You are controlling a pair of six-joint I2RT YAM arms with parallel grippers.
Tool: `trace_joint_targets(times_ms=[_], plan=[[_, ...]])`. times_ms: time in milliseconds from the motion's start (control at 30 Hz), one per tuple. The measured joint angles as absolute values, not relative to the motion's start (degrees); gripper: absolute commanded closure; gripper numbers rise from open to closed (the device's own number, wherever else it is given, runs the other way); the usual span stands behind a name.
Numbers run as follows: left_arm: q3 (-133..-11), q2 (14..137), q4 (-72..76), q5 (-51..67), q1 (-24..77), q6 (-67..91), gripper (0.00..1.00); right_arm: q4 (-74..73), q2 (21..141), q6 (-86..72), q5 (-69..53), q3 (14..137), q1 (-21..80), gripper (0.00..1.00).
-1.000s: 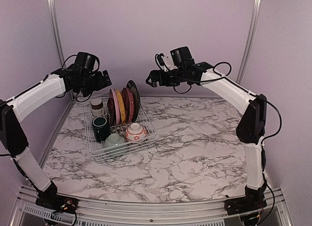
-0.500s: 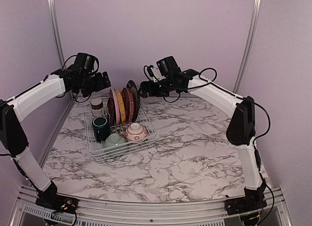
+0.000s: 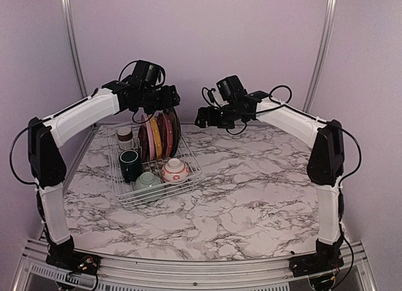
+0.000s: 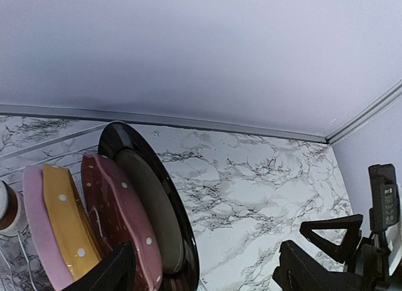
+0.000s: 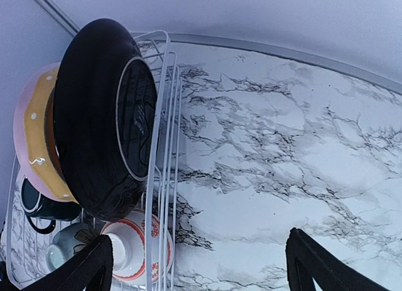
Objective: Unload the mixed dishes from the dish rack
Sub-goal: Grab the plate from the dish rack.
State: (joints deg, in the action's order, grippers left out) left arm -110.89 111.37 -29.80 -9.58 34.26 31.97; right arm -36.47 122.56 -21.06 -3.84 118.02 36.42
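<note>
On a white marble-patterned tabletop (image 3: pixel 251 197), far left corner, near a lilac wall (image 3: pixel 188 39): a rectangular white wire-grid dish rack (image 3: pixel 118 185), fully loaded. Holds a row of round plates upright in the rear dividers: glossy black plate (image 3: pixel 173 122) at the right end, then dotted dark red plate (image 3: pixel 164 131), dotted yellow plate (image 3: pixel 156 137), pink plate (image 3: pixel 149 139), all packed close (one more at the left end, too hidden to describe). Keeps a white-and-brown cup (image 3: pixel 124 137) at back left, a dark green mug (image 3: pixel 130 166) before it, a pale green bowl (image 3: pixel 147 183) and a pink-white floral bowl (image 3: pixel 175 170) side by side along the near edge.

Black left gripper (image 3: pixel 171 97): poised just above the plate tops, jaws spread wide, grasping nothing. Black right gripper (image 3: pixel 200 118): hovering right of the rack, near the black plate yet apart from it, jaws likewise released and empty. Faces the black plate's underside, with the rack's wire end wall standing between. Sits near the left gripper too, which is over the rack's right end.
</note>
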Motion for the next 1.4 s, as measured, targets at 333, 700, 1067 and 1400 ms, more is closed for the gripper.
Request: trace_joint_targets(times_ms=[333, 700, 1067, 1400], plan=[[-113.7, 117.7, -32.2, -13.8, 37.3, 35.1, 0.29, -34.2, 117.1, -21.5, -2.5, 113.4, 34.2, 0.07], [-116.3, 122.6, -33.2, -14.8, 37.9, 37.7, 0.42, -33.4, 116.2, -21.7, -1.9, 110.8, 33.7, 0.08], [-118.1, 125.0, -35.1, -16.2, 38.1, 40.1, 0.55, -33.2, 115.0, -22.3, -1.0, 108.5, 33.5, 0.08], [-120.4, 125.1, -35.8, -16.6, 38.1, 41.9, 0.69, -33.0, 112.2, -22.5, -0.9, 107.0, 33.4, 0.08]])
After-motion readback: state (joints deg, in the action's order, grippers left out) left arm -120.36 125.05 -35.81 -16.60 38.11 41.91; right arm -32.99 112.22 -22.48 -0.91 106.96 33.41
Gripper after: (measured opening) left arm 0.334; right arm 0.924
